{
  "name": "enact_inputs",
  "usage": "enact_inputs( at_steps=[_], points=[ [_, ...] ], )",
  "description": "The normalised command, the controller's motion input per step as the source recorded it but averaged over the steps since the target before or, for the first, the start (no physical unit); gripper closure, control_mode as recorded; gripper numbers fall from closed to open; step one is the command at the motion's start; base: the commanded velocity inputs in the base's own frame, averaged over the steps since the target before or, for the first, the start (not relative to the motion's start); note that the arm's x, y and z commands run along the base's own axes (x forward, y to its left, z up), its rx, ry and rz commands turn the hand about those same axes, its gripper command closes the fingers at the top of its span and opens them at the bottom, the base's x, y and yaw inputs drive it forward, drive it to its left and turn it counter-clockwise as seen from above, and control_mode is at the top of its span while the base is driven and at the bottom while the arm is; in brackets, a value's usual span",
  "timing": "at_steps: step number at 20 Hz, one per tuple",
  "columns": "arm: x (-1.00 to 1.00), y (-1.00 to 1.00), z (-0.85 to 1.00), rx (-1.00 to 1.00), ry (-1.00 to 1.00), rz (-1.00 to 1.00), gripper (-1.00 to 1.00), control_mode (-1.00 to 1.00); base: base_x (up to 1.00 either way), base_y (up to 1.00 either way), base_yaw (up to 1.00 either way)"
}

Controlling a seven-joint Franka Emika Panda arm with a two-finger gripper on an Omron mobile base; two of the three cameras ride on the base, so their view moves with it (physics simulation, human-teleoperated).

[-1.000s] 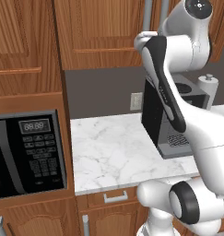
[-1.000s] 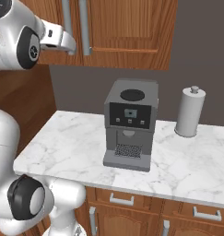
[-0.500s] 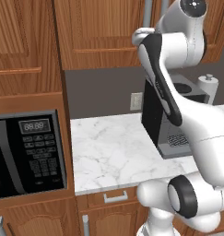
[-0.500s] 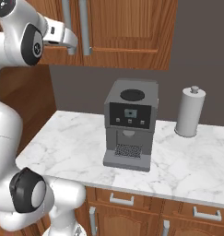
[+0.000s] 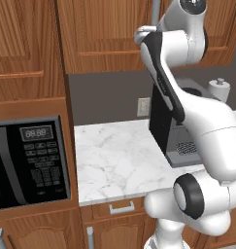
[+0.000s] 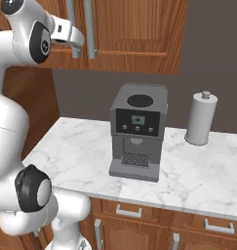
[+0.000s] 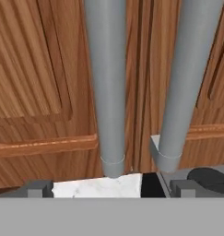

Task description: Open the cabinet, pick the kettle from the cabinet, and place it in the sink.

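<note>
Two long grey bar handles (image 7: 109, 83) run down the shut doors of the reddish wood cabinet (image 6: 134, 27), and the gripper (image 7: 106, 184) sits right up against them with its fingers spread wide, clamped on nothing. Below the cabinet, a boxy grey coffee machine (image 6: 138, 131) stands on the veined white marble counter (image 6: 81, 151), with a paper towel roll (image 6: 200, 118) off to its side. Left of the counter there's a glossy black microwave (image 5: 27, 163).

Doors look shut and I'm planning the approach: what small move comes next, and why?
Probably ease the open tool forward onto the left handle. The cabinet doors are closed, and that bar runs down between the fingertips, not yet grasped.
</note>
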Motion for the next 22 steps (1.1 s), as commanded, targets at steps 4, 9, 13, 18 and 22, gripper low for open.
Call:
enact_inputs(
  at_steps=[4,9,13,18,22],
  points=[
    [0.32,0.05,0.00,0.00,0.00,0.00,-1.00,-1.00,0.00,0.00,0.00],
    [0.34,0.01,0.00,0.00,0.00,0.00,-1.00,-1.00,0.00,0.00,0.00],
    [0.35,0.00,0.00,0.00,0.00,0.00,-1.00,-1.00,0.00,0.00,0.00],
    [0.36,0.00,0.00,0.00,0.00,0.00,-1.00,-1.00,0.00,0.00,0.00],
    [0.34,0.00,0.00,0.00,0.00,0.00,-1.00,-1.00,0.00,0.00,0.00]
  ],
)
